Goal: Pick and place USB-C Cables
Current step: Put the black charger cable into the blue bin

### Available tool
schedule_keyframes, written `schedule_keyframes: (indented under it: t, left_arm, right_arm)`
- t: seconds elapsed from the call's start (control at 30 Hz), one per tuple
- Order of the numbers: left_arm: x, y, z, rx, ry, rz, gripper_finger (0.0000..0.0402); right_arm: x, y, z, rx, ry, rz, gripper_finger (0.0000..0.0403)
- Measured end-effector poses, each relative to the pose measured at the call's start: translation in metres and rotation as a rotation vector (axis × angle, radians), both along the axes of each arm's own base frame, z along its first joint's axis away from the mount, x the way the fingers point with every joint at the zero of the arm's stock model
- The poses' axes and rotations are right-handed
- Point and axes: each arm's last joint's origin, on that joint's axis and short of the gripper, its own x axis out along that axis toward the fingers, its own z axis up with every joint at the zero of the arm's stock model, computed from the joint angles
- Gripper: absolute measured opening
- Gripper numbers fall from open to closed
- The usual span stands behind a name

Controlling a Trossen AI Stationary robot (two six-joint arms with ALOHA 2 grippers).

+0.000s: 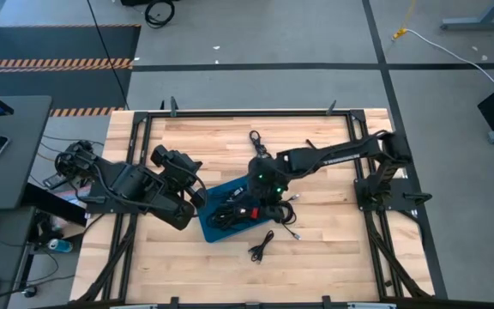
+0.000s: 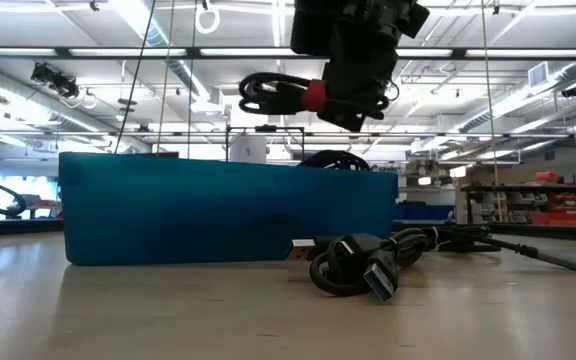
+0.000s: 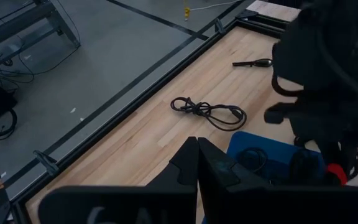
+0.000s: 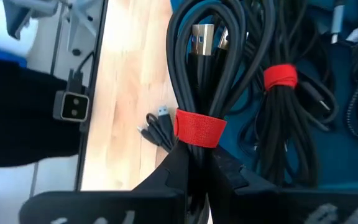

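Low view, nearest first: one loose black cable (image 2: 353,265) lay coiled on the pale wood plank surface (image 2: 268,320), blue-tipped plug facing the camera, just beside the blue tray (image 2: 228,208), a smooth-walled rectangular bin. Right gripper (image 2: 353,95) hung above the tray, jaws closed on a coiled black cable bundle (image 2: 288,95) bound with a red tie (image 4: 199,129), bundle clear of the tray rim. Right wrist view showed a second red-tied bundle (image 4: 278,118) lying in the tray below, plus more black cables I couldn't count. High view: one cable (image 1: 262,246) on the surface near the tray's front edge, another (image 1: 255,140) further back. Left gripper (image 1: 187,184) waited beside the tray, jaws closed, holding nothing.
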Motion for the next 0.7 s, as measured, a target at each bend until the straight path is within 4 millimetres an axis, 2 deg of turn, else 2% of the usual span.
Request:
schedule_keyframes:
  t: [0.17, 0.43, 0.7]
  left_arm:
    - [0.0, 0.0, 0.0, 0.0, 0.0, 0.0, 0.0005]
    - [0.0, 0.0, 0.0, -0.001, -0.001, 0.0, 0.0005]
    - [0.001, 0.0, 0.0, -0.004, -0.008, 0.0, 0.0005]
  right_arm:
    - [0.005, 0.005, 0.001, -0.046, -0.069, 0.026, 0.0032]
    - [0.015, 0.001, 0.01, -0.079, -0.224, 0.023, 0.0032]
    - [0.015, -0.008, 0.009, -0.093, -0.226, 0.015, 0.0032]
